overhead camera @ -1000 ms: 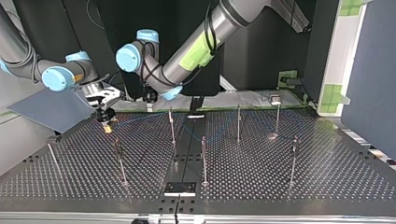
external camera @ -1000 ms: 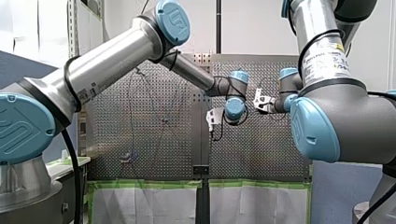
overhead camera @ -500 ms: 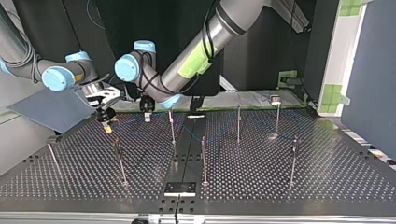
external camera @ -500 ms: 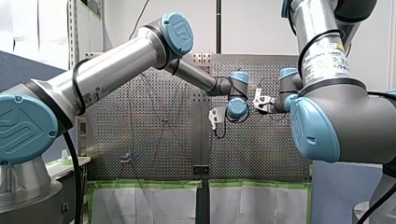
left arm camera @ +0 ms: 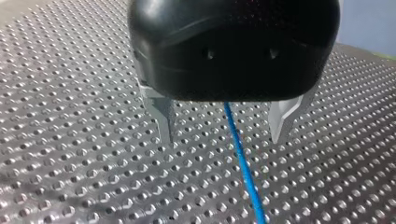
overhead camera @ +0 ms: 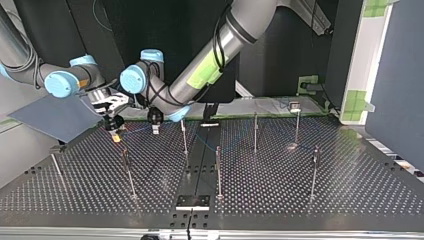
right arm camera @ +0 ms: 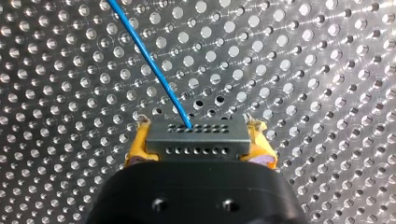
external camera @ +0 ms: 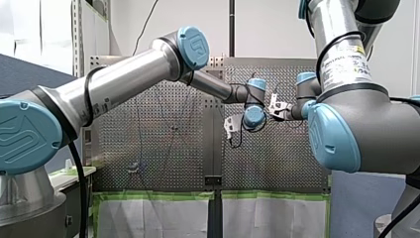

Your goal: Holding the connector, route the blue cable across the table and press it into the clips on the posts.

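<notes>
My right gripper (right arm camera: 198, 142) clamps the connector (right arm camera: 196, 133), blue cable (right arm camera: 149, 60) running ahead. At its three o'clock, top view, my left gripper (left arm camera: 223, 139) hangs spread, cable apparently loose between fingers (left arm camera: 164, 119).

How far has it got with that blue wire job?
Done: my right end effector, with yellow pads, is shut on the grey rectangular connector at the end of the thin blue cable. In hand: my left end effector stands open astride the cable, over the perforated metal table. Left: the cable has yet to be pressed into the clips on the last thin metal posts; it already runs zigzag through those on several others.
</notes>
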`<state>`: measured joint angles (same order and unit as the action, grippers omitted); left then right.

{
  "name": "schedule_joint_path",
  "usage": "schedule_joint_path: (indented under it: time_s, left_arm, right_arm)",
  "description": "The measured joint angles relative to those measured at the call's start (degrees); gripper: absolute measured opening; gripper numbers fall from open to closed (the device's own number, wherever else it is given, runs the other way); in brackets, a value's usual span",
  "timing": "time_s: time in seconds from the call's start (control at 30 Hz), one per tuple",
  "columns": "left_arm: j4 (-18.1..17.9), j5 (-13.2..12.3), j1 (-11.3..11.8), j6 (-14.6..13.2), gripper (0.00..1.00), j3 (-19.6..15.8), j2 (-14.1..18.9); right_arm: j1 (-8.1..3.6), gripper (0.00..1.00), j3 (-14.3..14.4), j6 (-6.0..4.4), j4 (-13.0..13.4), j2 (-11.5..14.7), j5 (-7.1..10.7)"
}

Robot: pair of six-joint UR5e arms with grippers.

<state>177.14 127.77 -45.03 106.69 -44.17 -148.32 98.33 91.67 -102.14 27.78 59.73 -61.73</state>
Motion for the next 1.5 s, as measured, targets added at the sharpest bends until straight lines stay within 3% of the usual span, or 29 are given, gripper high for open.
schedule_joint_path:
  time_s: [0.33, 0.37, 0.4, 0.47, 0.5, 0.53, 0.57, 0.6, 0.63, 0.67, 0.73, 1.03, 1.2, 1.3, 1.5]
  left_arm:
    - [2.0, 3.2, 0.0, 0.0, 0.99, 0.2, -0.2]
    - [2.2, 3.4, -0.1, 0.0, 0.85, 0.2, -0.2]
    - [2.3, 3.6, -0.1, 0.0, 0.85, 0.2, -0.2]
    - [2.7, 3.7, -0.2, 0.0, 0.58, 0.2, -0.2]
    - [2.8, 3.7, -0.3, 0.0, 0.58, 0.2, -0.2]
    - [2.9, 3.5, -0.3, 0.1, 0.47, 0.2, -0.2]
    - [2.9, 3.3, -0.3, 0.3, 0.29, 0.2, -0.2]
    - [3.0, 3.1, -0.4, 0.4, 0.29, 0.2, -0.2]
    - [3.0, 2.9, -0.4, 0.6, 0.13, 0.2, -0.2]
    - [3.0, 2.8, -0.4, 0.6, 0.05, 0.2, -0.2]
    - [3.0, 2.7, -0.5, 0.8, 0.0, 0.2, -0.2]
    - [3.0, 3.1, -1.3, 1.3, 0.0, 0.2, -0.1]
    - [4.0, 3.7, -2.0, 1.9, 0.0, 0.2, 0.9]
    - [4.9, 4.7, -2.6, 2.0, 0.0, 0.2, 2.2]
    - [5.6, 7.4, -3.6, 1.9, 0.0, 0.2, 5.0]
  right_arm:
    - [-0.02, 0.0, 0.0, -0.02, 0.0, 0.0, 0.02]
    - [-0.02, 0.0, 0.0, -0.01, 0.0, 0.0, 0.03]
    - [-0.04, 0.0, 0.0, -0.01, 0.0, 0.0, 0.03]
    - [-0.05, 0.0, 0.0, -0.01, 0.0, 0.0, 0.06]
    - [-0.04, 0.0, 0.0, 0.02, 0.0, 0.0, 0.14]
    - [-0.04, 0.0, 0.0, 0.06, 0.0, 0.0, 0.36]
    - [-0.03, 0.0, 0.0, 0.09, 0.0, 0.0, 0.6]
    - [-0.03, 0.0, 0.0, 0.11, 0.0, 0.0, 0.87]
    - [-0.03, 0.0, 0.0, 0.15, 0.0, 0.1, 1.26]
    - [-0.02, 0.0, 0.0, 0.17, 0.0, 0.1, 1.53]
    - [-0.02, 0.0, 0.0, 0.22, 0.0, 0.1, 2.05]
    - [-0.03, 0.0, -0.2, 0.32, 0.0, 0.4, 2.97]
    - [0.0, 0.0, -0.4, -0.32, 0.0, 2.1, 3.36]
    - [-0.02, 0.0, -0.6, -0.84, 0.0, 3.1, 4.11]
    - [-0.07, 0.0, -1.4, -0.88, -0.2, 4.2, 4.73]
